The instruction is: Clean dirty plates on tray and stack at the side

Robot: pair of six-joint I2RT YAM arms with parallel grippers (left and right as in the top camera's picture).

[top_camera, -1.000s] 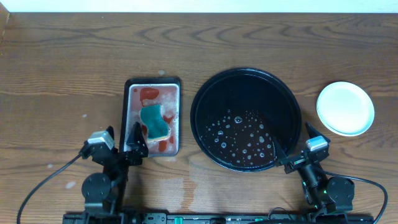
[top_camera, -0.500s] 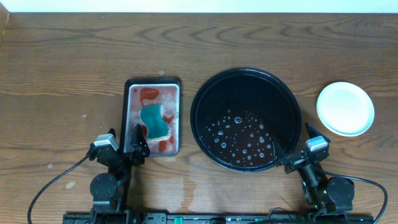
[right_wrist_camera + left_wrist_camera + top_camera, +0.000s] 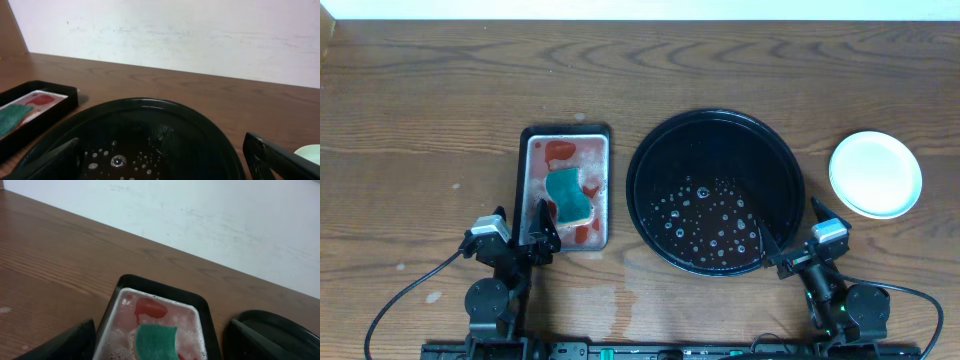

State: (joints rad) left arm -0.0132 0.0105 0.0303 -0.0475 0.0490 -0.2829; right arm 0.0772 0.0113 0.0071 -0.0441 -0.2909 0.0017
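Droplets (image 3: pixel 705 215) dot the tray (image 3: pixel 720 145); white plate (image 3: pixel 875 174) rests on tabletop (image 3: pixel 420 100) beside it; my left claw (image 3: pixel 517 225) and right claw (image 3: pixel 790 230) gape apart.

You have two grippers on count: one left gripper (image 3: pixel 515 225) and one right gripper (image 3: pixel 792 232). Directly ahead of the right gripper you have one round black tray (image 3: pixel 720 150). Ahead of the left gripper you have one rectangular dish (image 3: pixel 566 129), with one green sponge (image 3: pixel 568 196) in it. Out to the right of the right gripper, one white plate (image 3: pixel 875 174) shows from above. You cannot tell whether others lie beneath it.
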